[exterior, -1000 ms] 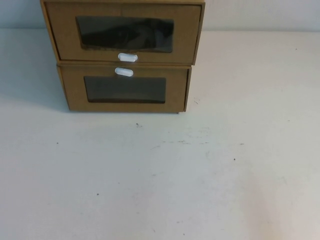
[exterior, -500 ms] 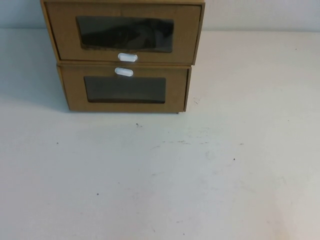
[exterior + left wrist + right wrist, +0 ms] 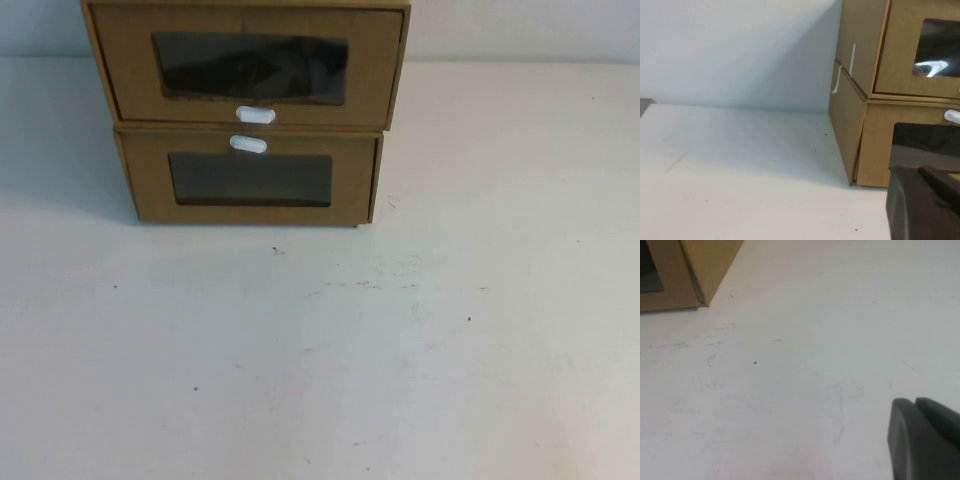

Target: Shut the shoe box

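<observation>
The shoe box (image 3: 130, 70) is the upper of two stacked brown boxes at the table's far side. Its white pull tab (image 3: 255, 115) sits below its clear window, and its drawer front looks about flush with its sleeve. It also shows in the left wrist view (image 3: 900, 50). Neither gripper shows in the high view. My left gripper (image 3: 920, 171) hangs low over the table near the stack's left front corner, fingers together and empty. My right gripper (image 3: 915, 402) hangs over bare table to the right of the stack, fingers together and empty.
The lower brown box (image 3: 150, 185) has its white tab (image 3: 248, 144) above its window and carries the shoe box. Its corner shows in the right wrist view (image 3: 705, 265). The white table (image 3: 320, 350) stretches in front, with a pale wall behind.
</observation>
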Controlling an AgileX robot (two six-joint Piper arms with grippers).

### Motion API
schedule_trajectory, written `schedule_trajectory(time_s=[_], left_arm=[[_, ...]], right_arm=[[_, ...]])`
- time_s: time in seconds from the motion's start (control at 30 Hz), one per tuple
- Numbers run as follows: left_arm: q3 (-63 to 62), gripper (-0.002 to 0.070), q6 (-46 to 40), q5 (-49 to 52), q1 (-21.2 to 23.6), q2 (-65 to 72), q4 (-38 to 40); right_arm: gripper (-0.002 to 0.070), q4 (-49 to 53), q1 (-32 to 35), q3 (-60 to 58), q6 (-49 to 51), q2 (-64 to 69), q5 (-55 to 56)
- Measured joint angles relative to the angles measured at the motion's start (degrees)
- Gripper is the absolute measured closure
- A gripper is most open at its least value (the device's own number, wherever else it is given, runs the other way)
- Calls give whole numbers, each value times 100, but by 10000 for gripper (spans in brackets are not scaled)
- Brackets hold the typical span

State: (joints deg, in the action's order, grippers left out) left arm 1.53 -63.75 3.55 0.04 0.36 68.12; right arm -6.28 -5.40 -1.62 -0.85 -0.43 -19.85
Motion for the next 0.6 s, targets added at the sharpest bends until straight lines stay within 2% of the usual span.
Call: schedule_trajectory(time_s=[0.33,0.4,0.47,0.6], left_arm=[[0,680,0,0,0,0,0],[0,680,63,22,0,0,-208],[0,680,488,293,0,-56,-1096],[0,680,2751,1377,0,-93,-3513]], right_arm=[[689,-11,0,0,0,0,-9],[689,-11,0,0,0,0,-9],[689,-11,0,0,0,0,-9],[689,-20,0,0,0,0,-9]])
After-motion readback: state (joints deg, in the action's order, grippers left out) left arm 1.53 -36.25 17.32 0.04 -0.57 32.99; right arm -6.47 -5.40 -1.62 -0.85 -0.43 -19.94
